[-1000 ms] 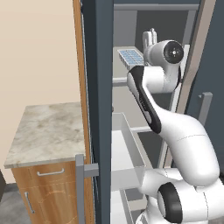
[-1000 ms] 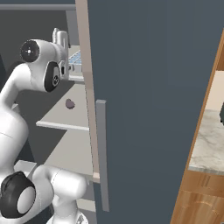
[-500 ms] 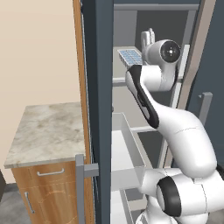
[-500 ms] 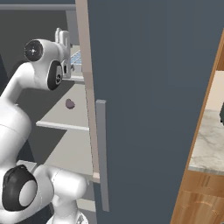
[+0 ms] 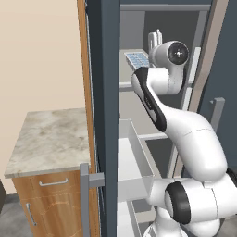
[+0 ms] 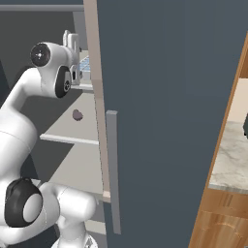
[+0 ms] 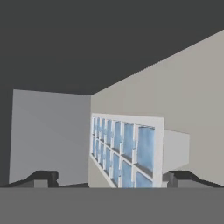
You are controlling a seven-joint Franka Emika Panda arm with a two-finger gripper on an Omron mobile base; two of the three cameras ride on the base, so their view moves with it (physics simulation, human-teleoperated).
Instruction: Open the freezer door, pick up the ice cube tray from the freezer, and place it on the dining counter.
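- Gripper stands wide open inside the freezer, its two dark fingertips far apart and holding nothing
- Ice cube tray, white-rimmed with pale blue cells, shows in the hand view between the two tips and just ahead of them; whether either tip touches it cannot be told
- From the left base view the ice cube tray lies flat on an upper grey shelf, just left of the white wrist
- From the right base view a corner of the ice cube tray shows past the wrist, close to the edge of the door
- Freezer door is swung open, its slate-blue edge upright in the left base view with a grey bar handle low on it
- In the right base view the other slate-blue door stands to the right with its own grey bar handle
- A small dark purplish item rests on a lower shelf of the freezer
- A marble-topped wooden cabinet with a drawer stands to the left of the open door
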